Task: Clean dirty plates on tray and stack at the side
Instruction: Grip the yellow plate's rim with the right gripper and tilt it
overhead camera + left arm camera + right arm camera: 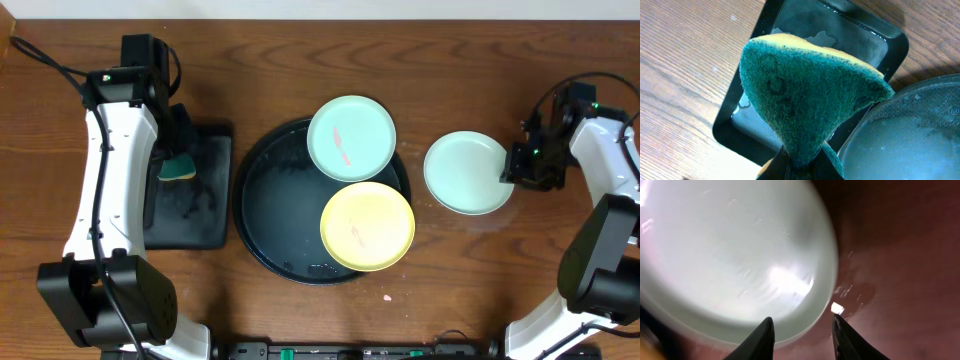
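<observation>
A large round black tray (268, 215) sits mid-table. A mint-green plate (351, 138) with a pink smear leans on its far rim, and a pale yellow plate (367, 226) with a pink smear lies on its right side. A second mint-green plate (468, 172) lies on the table right of the tray; it also shows in the right wrist view (735, 255). My right gripper (512, 170) (802, 325) is open at that plate's right rim. My left gripper (176, 160) (802, 167) is shut on a green and yellow sponge (805, 95) over the rectangular tray.
A small rectangular black tray (195, 205) holding a film of water lies left of the round tray; it also shows in the left wrist view (840, 40). A small pink crumb (386, 297) lies on the wood near the front. Wet marks show on the wood (855, 292) by the right plate.
</observation>
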{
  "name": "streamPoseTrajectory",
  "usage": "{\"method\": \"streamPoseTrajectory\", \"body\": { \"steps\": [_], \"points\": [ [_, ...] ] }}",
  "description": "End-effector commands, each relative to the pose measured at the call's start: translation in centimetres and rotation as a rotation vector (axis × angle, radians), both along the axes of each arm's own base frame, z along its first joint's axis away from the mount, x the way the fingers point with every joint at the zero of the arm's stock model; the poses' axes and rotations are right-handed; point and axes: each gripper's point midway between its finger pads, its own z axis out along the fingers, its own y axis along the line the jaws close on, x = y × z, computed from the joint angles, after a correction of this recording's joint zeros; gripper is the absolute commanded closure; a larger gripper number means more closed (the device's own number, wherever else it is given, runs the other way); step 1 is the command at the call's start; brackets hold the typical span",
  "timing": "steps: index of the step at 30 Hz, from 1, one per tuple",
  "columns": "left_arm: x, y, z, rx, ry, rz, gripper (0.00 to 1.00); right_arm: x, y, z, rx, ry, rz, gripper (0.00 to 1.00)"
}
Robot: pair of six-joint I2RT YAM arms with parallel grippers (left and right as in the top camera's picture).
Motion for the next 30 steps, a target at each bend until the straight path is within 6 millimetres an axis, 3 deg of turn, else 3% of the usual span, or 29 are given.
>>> {"method": "streamPoseTrajectory", "body": {
  "steps": [1,5,8,9,13,18,20,23,26,30],
  "points": [
    [-0.2,0.2,-0.1,0.020,0.010,-0.008,0.93,2.2,3.8,4.3,0.092,-0.101,0.120,0.63],
    [-0.2,0.2,-0.1,0.020,0.010,-0.008,0.92,1.5,9.4,5.5,0.149,-0.107,0.298,0.62],
    [-0.2,0.2,-0.1,0.020,0.010,-0.008,0.92,0.0,12.8,4.5,0.158,-0.064,0.394,0.59],
    [-0.2,0.2,-0.1,0.020,0.010,-0.008,0.92,-1.5,15.4,3.4,0.160,-0.025,0.471,0.59],
    [-0.2,0.2,-0.1,0.020,0.010,-0.008,0.92,-3.8,18.0,1.0,0.156,0.018,0.562,0.58],
    [-0.2,0.2,-0.1,0.020,0.011,-0.008,0.92,-6.6,19.0,-1.4,0.157,0.082,0.603,0.62],
    [-0.2,0.2,-0.1,0.020,0.011,-0.008,0.92,-7.2,19.1,-1.9,0.156,0.098,0.594,0.68],
    [-0.2,0.2,-0.1,0.020,0.010,-0.008,0.92,-7.2,19.3,-2.2,0.160,0.098,0.568,0.77],
    [-0.2,0.2,-0.1,0.020,0.011,-0.008,0.92,-7.0,19.4,-3.0,0.160,0.080,0.542,0.78],
    [-0.2,0.2,-0.1,0.020,0.011,-0.008,0.92,-6.5,19.5,-3.6,0.160,0.057,0.503,0.87]
  ]
}}
